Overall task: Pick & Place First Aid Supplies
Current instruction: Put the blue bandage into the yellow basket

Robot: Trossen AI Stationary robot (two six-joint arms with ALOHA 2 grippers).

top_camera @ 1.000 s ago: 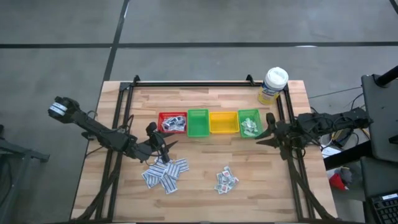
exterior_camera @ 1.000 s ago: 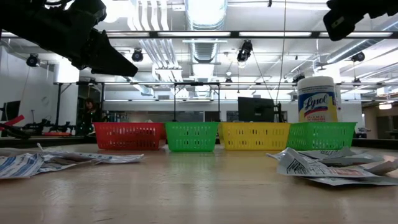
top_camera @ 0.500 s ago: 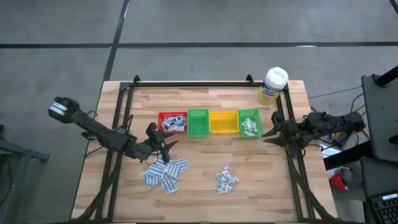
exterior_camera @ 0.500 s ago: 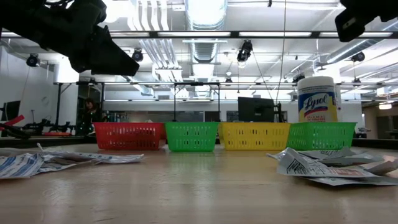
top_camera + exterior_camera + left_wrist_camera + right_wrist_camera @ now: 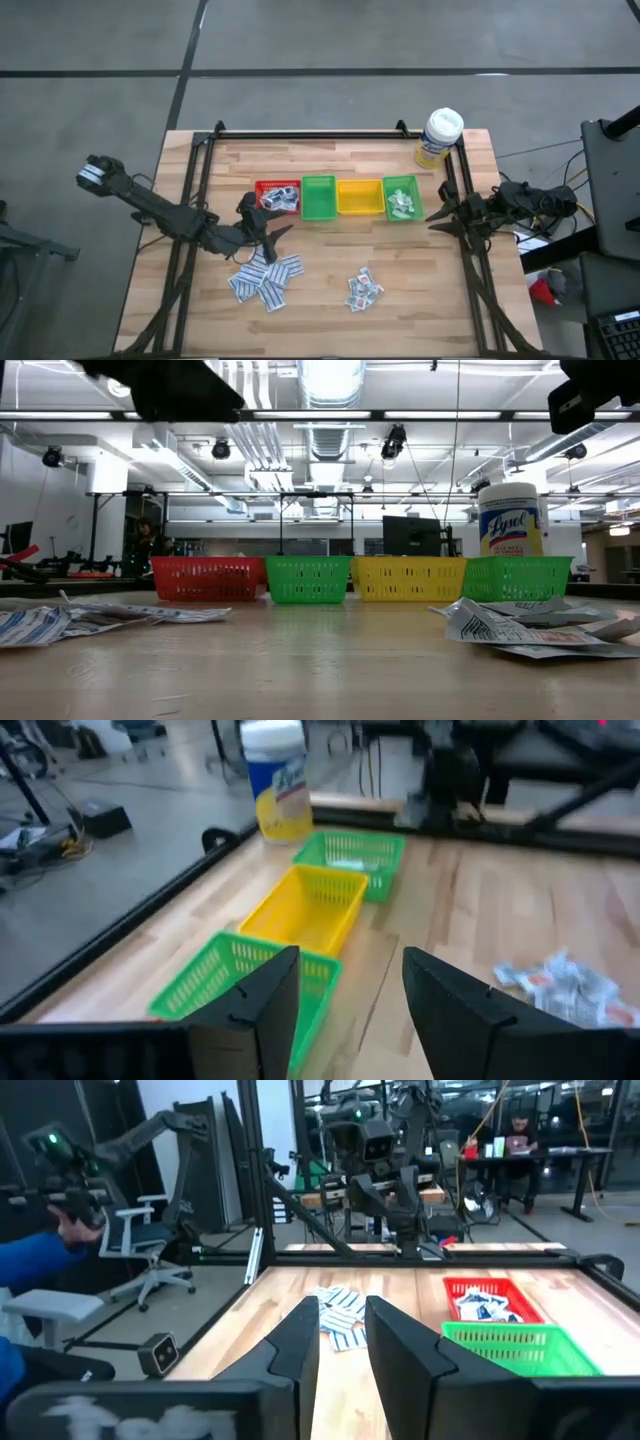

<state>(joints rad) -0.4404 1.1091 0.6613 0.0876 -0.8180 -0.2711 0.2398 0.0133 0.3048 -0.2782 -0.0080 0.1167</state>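
The first aid supplies lie flat on the table in two loose heaps of white packets, one near the left (image 5: 265, 280) and one near the middle (image 5: 362, 290). More packets lie in the red bin (image 5: 277, 197) and in the right-hand green bin (image 5: 401, 199). My left gripper (image 5: 278, 235) hangs open above the table between the red bin and the left heap, with nothing between its fingers (image 5: 350, 965). My right gripper (image 5: 436, 215) stands at the table's right edge, beside the right-hand green bin, its fingers (image 5: 343, 1320) a little apart and holding nothing.
Four small bins stand in a row across the middle of the table: red, green (image 5: 318, 197), yellow (image 5: 359, 197), green. A white-capped bottle with a yellow label (image 5: 441, 137) stands at the far right corner. A black frame rail (image 5: 310, 133) runs along the far edge.
My left gripper has risen away from the table, still open, and has gone a little toward the right. My right gripper has drawn back toward the table's right edge. The packets and bins have stayed in place.
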